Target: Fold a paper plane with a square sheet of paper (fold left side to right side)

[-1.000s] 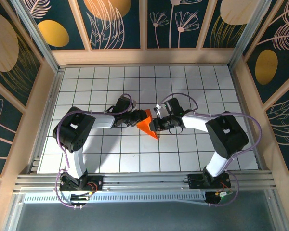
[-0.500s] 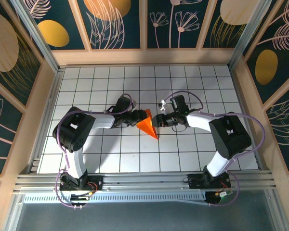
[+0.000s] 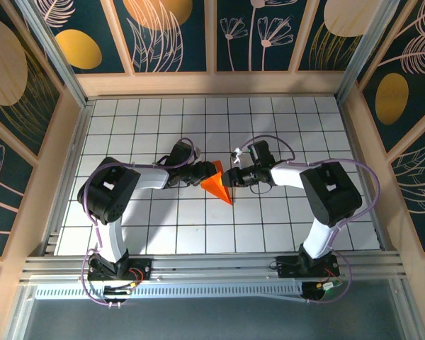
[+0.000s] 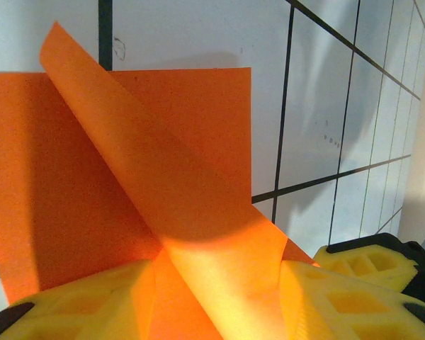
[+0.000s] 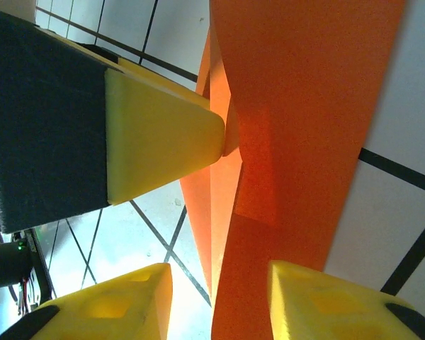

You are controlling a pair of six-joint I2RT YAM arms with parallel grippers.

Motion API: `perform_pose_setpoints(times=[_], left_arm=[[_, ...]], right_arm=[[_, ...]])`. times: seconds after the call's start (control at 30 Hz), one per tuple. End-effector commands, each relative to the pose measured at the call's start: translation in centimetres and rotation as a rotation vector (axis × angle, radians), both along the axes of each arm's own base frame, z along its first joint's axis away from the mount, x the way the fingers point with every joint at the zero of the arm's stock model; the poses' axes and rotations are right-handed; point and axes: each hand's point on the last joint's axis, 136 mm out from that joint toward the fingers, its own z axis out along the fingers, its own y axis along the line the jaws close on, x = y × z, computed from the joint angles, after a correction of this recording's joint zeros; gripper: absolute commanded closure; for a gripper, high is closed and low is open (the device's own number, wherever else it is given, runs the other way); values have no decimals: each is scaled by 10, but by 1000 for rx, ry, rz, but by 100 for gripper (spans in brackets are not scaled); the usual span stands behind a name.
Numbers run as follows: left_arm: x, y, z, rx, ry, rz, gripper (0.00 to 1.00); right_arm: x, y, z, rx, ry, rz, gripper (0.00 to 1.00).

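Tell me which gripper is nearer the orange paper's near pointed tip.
Right. The right gripper sits just beyond that tip of the orange paper; the left gripper is farther, at its left edge.

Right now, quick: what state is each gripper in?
Left gripper: open, straddling a raised flap of the orange paper.
Right gripper: open, the same paper between its jaws.

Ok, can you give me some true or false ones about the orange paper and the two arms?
1. The orange paper lies completely flat. False: a flap stands up off the table.
2. The left gripper is at the paper's left side, the right gripper at its right side. True.
3. Both grippers' jaws are squeezed shut. False: both stand apart, with paper between them.
4. The table is white with dark grid lines. True.
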Motion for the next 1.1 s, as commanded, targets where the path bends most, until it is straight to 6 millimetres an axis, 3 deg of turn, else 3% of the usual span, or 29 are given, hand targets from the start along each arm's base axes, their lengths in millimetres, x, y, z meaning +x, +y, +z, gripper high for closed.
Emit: perform_pose_setpoints(times=[0.0,0.47,1.07], left_arm=[[-9,11,-25,79,54,5,51],[-9,11,-25,80,55,4,51],[-9,11,-26,82,56,4,51]], right_arm=[[7,8,5,32,-7,5,63],[10,3,-7,-18,-4,-12,96],[15,-4,-21,-84,-2,-39,99]])
